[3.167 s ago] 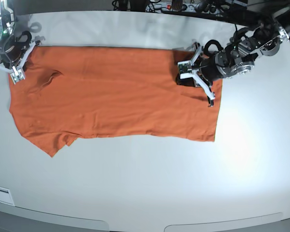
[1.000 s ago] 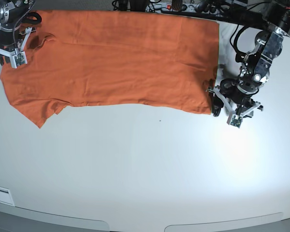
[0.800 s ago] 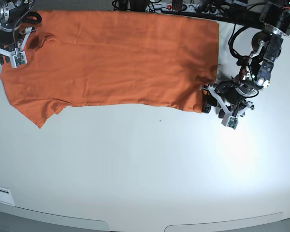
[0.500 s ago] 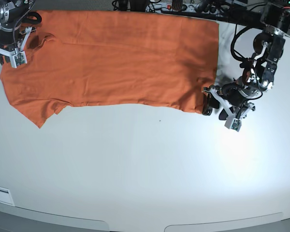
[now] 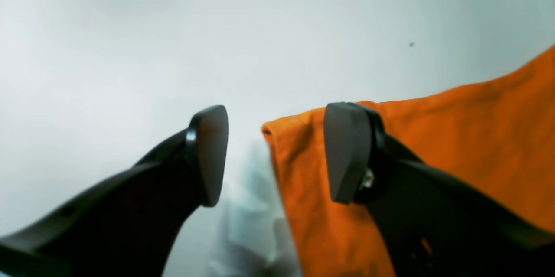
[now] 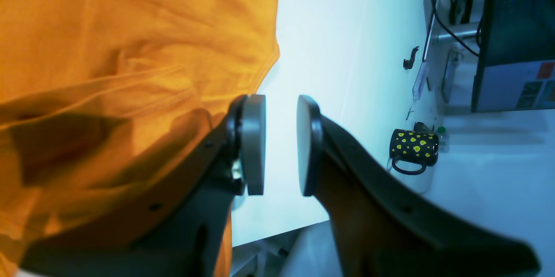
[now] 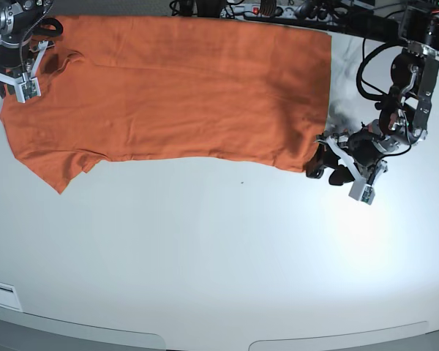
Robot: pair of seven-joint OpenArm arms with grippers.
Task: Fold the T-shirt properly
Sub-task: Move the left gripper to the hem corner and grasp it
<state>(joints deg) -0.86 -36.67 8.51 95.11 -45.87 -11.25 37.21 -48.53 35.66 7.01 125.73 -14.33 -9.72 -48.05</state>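
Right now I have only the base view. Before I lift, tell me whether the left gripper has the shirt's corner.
Observer: Not gripped. In the left wrist view the left gripper stands partly open. The T-shirt corner shows in the gap, close to one pad.
Operator: Check the right gripper too.
Observer: The right gripper is slightly open. Only the bare table shows between its pads, and the fabric lies beside one finger.
Operator: Report anything near that table edge.
Observer: A dark mug with yellow spots shows beyond the table edge in the right wrist view.
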